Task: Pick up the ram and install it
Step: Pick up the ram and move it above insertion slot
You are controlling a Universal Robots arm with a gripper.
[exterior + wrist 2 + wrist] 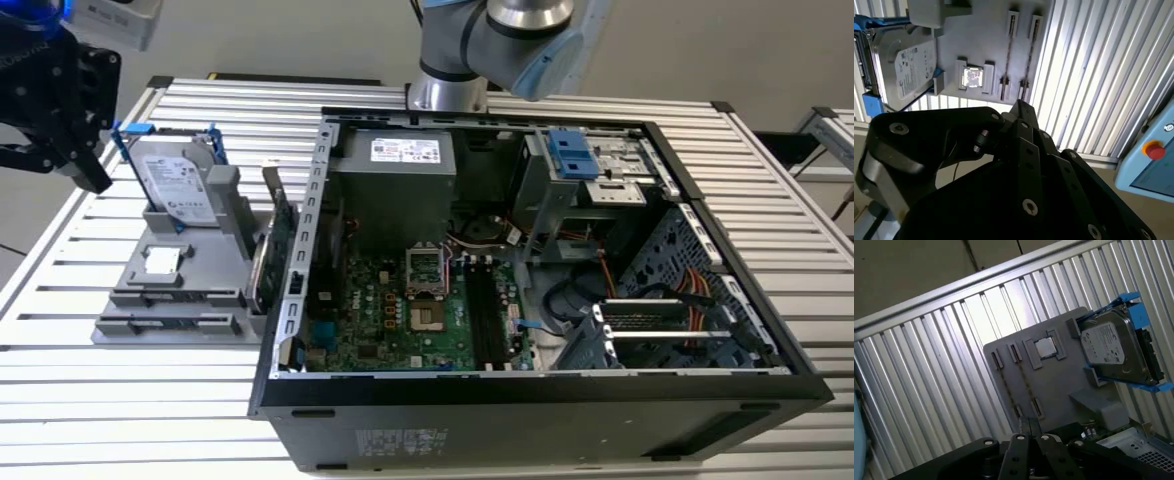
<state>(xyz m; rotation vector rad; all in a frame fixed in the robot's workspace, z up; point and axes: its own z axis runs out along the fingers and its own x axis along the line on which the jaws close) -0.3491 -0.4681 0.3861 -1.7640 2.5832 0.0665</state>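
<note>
1. The ram [1008, 55] is seen edge-on as a thin dark strip. It is seated in one of two long parallel slots of the grey holder [134, 325], the slot nearer the processor chip [974, 77]. In the first wrist view the strip [1026, 382] is seen in that same slot.
2. A similar thin line is seen along the neighbouring slot; what it is cannot be told.
3. A hard drive [174, 175] in a blue frame is propped upright at the far end of the holder.
4. The gripper [1028, 427] is held in the air above the holder, apart from the ram. Its fingers are drawn together, and nothing is clamped between them.
5. In the exterior view the gripper is seen to the exterior view's left of the hard drive.
6. An expansion card [274, 250] stands on edge between the holder and the open computer case [534, 400].
7. The motherboard [400, 310] is exposed inside the case, and everything is carried by a slatted metal table [80, 400].
</note>
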